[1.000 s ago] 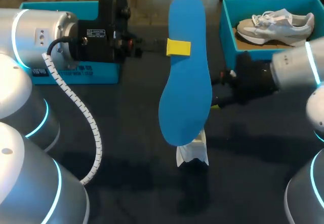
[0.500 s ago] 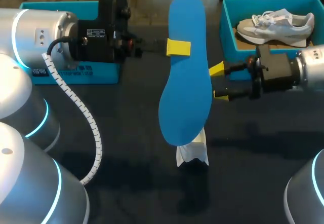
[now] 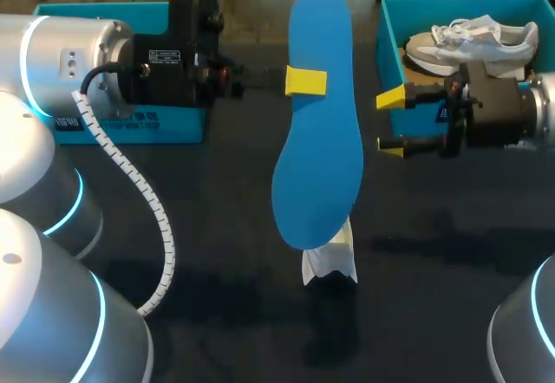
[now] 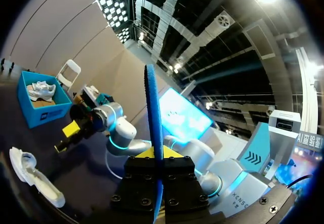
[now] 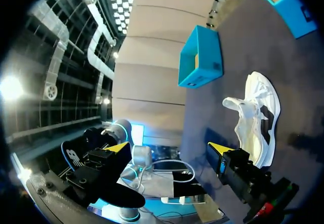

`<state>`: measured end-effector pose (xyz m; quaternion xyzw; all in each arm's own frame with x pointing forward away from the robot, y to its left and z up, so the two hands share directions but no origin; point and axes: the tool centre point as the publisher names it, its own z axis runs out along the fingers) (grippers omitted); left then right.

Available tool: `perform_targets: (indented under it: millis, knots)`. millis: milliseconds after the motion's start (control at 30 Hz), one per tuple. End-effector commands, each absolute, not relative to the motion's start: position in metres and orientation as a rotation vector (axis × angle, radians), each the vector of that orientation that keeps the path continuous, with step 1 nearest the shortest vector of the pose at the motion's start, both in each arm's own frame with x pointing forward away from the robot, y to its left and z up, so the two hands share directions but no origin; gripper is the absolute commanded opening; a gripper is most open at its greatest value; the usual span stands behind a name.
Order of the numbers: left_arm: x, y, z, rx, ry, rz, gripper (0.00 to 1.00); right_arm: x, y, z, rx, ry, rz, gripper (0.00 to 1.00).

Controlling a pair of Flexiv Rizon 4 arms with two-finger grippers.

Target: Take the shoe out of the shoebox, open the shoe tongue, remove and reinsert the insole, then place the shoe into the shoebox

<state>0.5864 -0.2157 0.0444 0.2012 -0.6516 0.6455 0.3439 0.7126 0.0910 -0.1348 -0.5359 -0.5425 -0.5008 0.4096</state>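
The right gripper [image 3: 390, 123] has drawn back from the insole [image 3: 319, 140] toward the shoebox [image 3: 392, 62], its fingers spread with nothing between them. The left gripper [image 4: 156, 155] is clamped on the blue insole, which stands upright between its fingers. A white shoe [image 3: 329, 260] lies on the dark table [image 3: 234, 253] below the insole, ahead of the right gripper. Another shoe [image 3: 473, 41] sits in the shoebox just beside it.

- A robotics lab, by the look of it.
- Left arm [image 3: 61, 62] and right arm [image 3: 542, 106], grey with glowing cyan rings, flank a dark table [image 3: 217, 227] (corrugated cable [image 3: 139, 184] left exposed).
- A teal shoebox [image 3: 388, 62] stands on it.
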Motion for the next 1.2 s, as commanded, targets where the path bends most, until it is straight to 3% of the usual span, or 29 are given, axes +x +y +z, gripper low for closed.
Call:
perform_targets:
  millis: [33, 267, 533, 1167, 1200]
  knots:
    - [0.597, -0.217, 0.032, 0.325, -1.837, 1.930, 0.00, 0.711, 0.092, -0.134, -1.356, -1.365, -1.262, 1.00]
    - [0.617, -0.211, 0.013, -0.362, -2.078, 2.322, 0.00, 0.711, 0.092, -0.134, -1.356, -1.365, -1.262, 1.00]
    - [0.635, -0.202, 0.000, -0.865, -2.224, 2.414, 0.00, 0.711, 0.092, -0.134, -1.356, -1.365, -1.262, 1.00]
    - [0.640, -0.198, -0.003, -0.898, -2.247, 2.452, 0.00, 0.711, 0.092, -0.134, -1.356, -1.365, -1.262, 1.00]
    - [0.639, -0.196, -0.009, -1.056, -2.286, 2.452, 0.00, 0.711, 0.092, -0.134, -1.356, -1.365, -1.262, 1.00]
